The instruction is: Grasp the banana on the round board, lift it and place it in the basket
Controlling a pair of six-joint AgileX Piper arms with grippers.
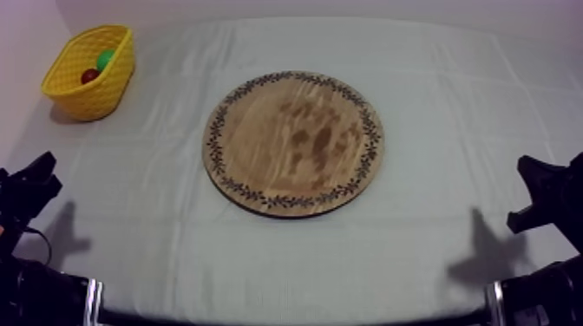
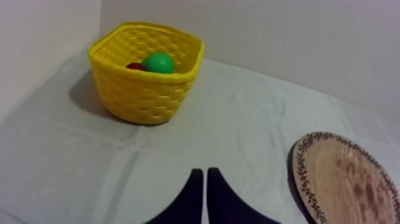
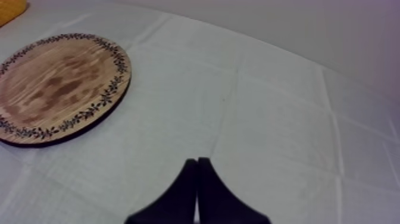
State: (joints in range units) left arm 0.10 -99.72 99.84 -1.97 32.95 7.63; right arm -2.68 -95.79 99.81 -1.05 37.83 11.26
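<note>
Starting far left at the yellow basket (image 1: pixel 91 100), pushed up toward the back corner and holding a small red fruit (image 1: pixel 89 76) beside a green fruit (image 1: pixel 105 59), with no telling whether the banana lies under them, then down to the left gripper (image 2: pixel 203 173), pressed together on nothing and parked low out of the way. Moving to the middle for the round wooden board (image 1: pixel 293 143), flat, bare of fruit, likely centred for reach from either side, ringed by open cloth (image 1: pixel 434 104). Ending far right at the right gripper (image 3: pixel 197 162), likewise pinched together, empty, clear of the board's rim.
</note>
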